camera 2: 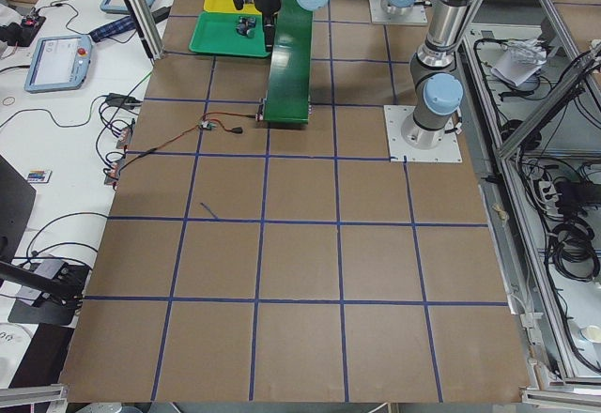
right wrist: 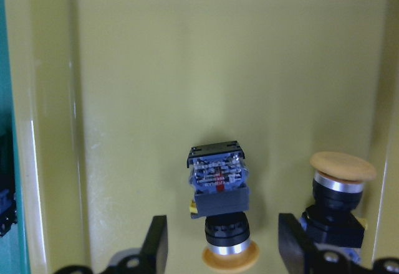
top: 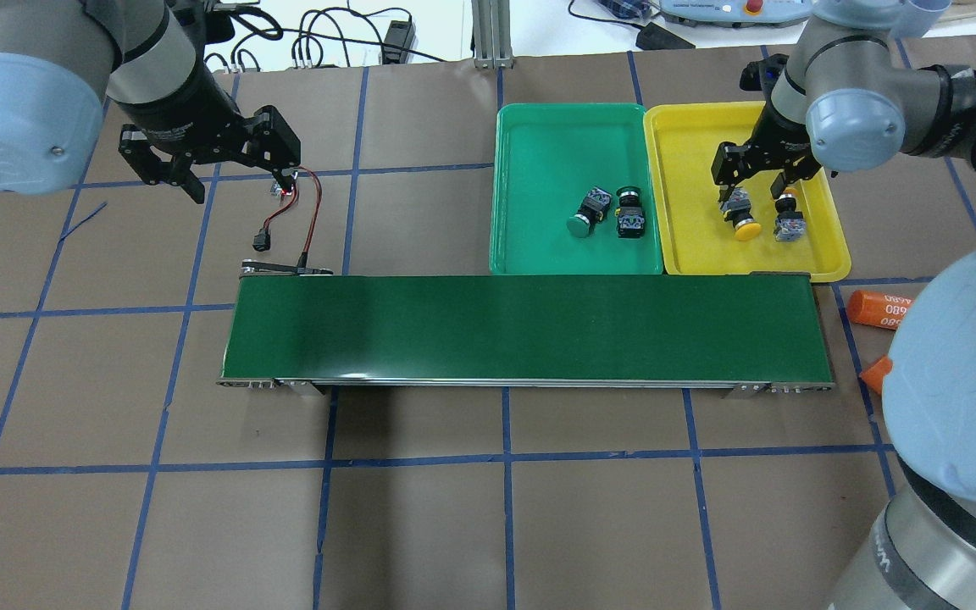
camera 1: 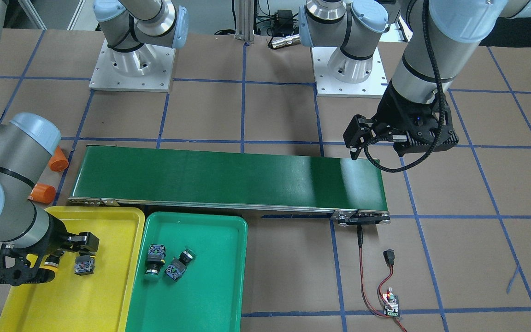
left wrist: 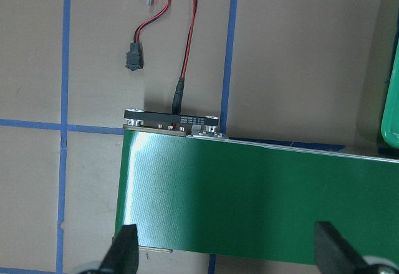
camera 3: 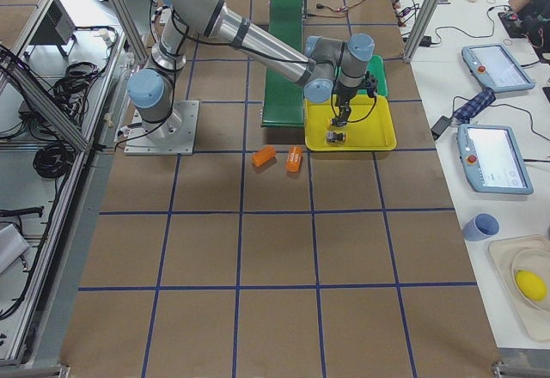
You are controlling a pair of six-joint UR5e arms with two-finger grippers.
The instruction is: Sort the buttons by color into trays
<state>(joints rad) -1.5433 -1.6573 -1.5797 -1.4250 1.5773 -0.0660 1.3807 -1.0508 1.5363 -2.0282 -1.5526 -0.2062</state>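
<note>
Looking first at the conveyor belt (top: 522,326), which is nearest to the robot, I find no button on its green surface, so nothing waits there to be sorted. To one end of it two orange cylinders (top: 878,309) lie on the table; I judge they are not part of the job.

Just beyond the belt the two trays lie side by side. In the green tray (top: 539,135) a green-capped button (top: 587,213) lies close beside a second green-capped button (top: 629,213), both near the middle. In the yellow tray (top: 691,135) one yellow-capped button (top: 740,213) lies on the tray floor between the fingers of the right gripper (top: 751,191), and the other yellow-capped button (top: 787,218) is just beside it. This gripper hangs low over the tray with its jaws apart. The wrist view shows a gap on each side of the button, so it grips nothing.

Over the belt's other end, the left gripper (top: 241,182) hovers near a small control board (top: 278,188), wide apart and empty.

All four buttons lie in matching trays, so I judge the sorting finished. Only lifting the right arm away seems left.
</note>
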